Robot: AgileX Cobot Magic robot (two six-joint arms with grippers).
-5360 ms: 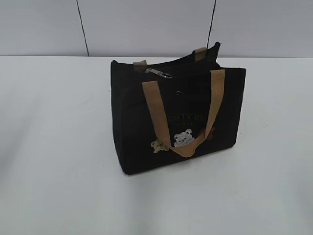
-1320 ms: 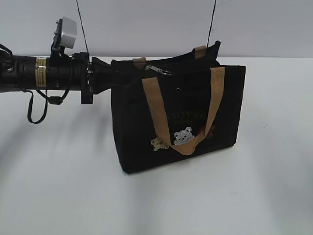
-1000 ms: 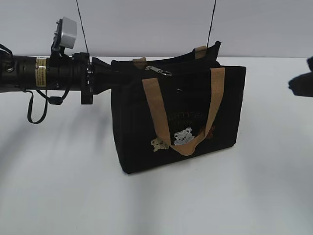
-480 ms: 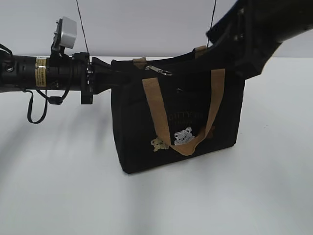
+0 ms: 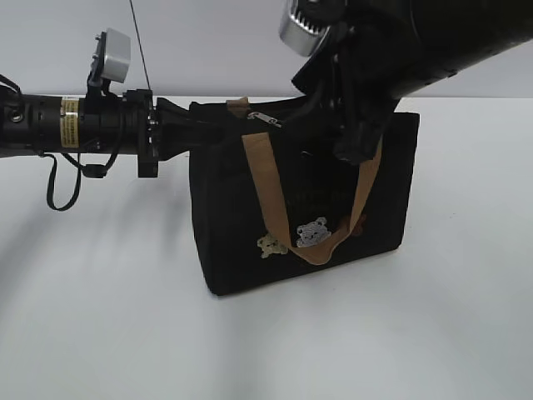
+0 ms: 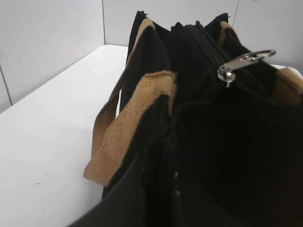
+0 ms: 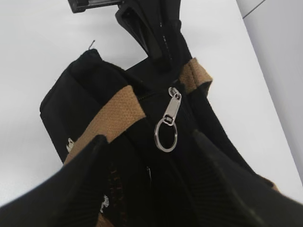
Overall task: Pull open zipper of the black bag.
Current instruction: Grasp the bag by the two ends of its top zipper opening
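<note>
Fabric like this gives under a pull: the black bag (image 5: 304, 200) looks soft-sided and light, standing upright on the white surface (image 5: 100, 325) toward its back edge, so I judge it would slide or fold if the zipper (image 7: 169, 109) were tugged with nothing bracing it. The left gripper (image 5: 185, 132) is at the bag's upper left end, fingers narrowed down onto the cloth there, which looks like that bracing hold. The best place to take hold is the silver pull tab, by its oval loop lying flat on top of the bag; it is small, smooth metal and may slip from a loose pinch. The right gripper (image 7: 151, 156) hangs above it with fingers spread wide on either side of the loop, holding nothing.

The right wrist view shows the tab clearly, between the two tan straps (image 7: 113, 116). The left wrist view shows the zipper line running away along the top, apparently closed. The outside view hides the bag's upper right behind the right arm, but shows the rest of the bag and both arms.
</note>
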